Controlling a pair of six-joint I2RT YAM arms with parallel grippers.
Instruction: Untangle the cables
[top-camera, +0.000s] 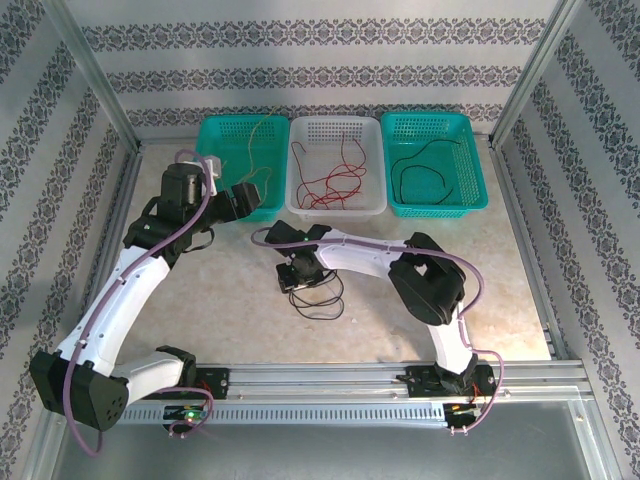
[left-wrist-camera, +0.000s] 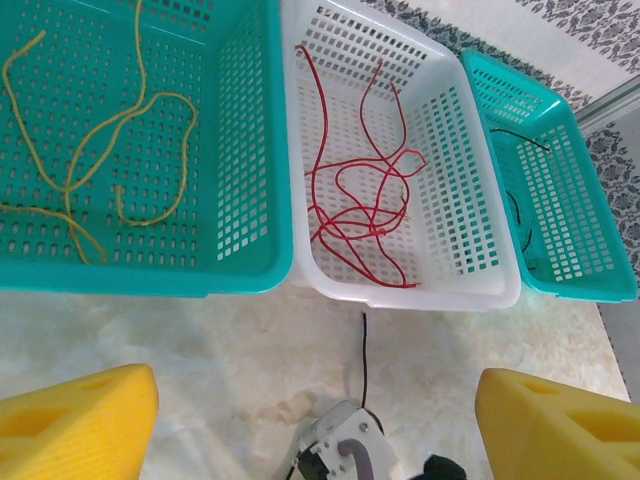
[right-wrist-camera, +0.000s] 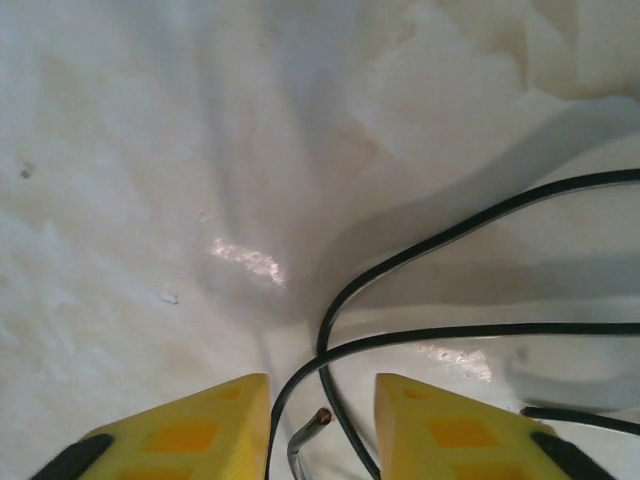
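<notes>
**Step in hand.** You are on the pick-up of the loose black cable (right-wrist-camera: 500, 328), the only cable that lies outside a basket; I judge the sorting otherwise nearly done.

**Item 1: right gripper (right-wrist-camera: 320, 385).** It is low over the table (left-wrist-camera: 200, 330). The jaws stand a little apart, and nothing is clamped as far as the wrist view shows. Two black strands cross in the gap between them and run out ahead and to the right of the right jaw. A copper-tipped cable end (right-wrist-camera: 322, 413) sits deep in the gap.

**Item 2: left gripper (left-wrist-camera: 315, 388).** The jaws are wide apart and empty, and the baskets lie ahead of them.

**Next move, as a judgement.** You would bring the right jaws together on one strand, not on both at the crossing. Then lift slowly so the loops fall free rather than tighten.

**Containers, seen from the left jaws.**
- left teal basket (left-wrist-camera: 130, 275), ahead of the left jaw: it holds the yellow cable (left-wrist-camera: 72, 185) in loose curls.
- white basket (left-wrist-camera: 400, 298), straight ahead between the jaws: it holds the red cable (left-wrist-camera: 383, 229), looped over itself.
- right teal basket (left-wrist-camera: 560, 215), ahead of the right jaw: it holds the binned black cable (left-wrist-camera: 520, 139), part of it hidden by the wall.
</notes>
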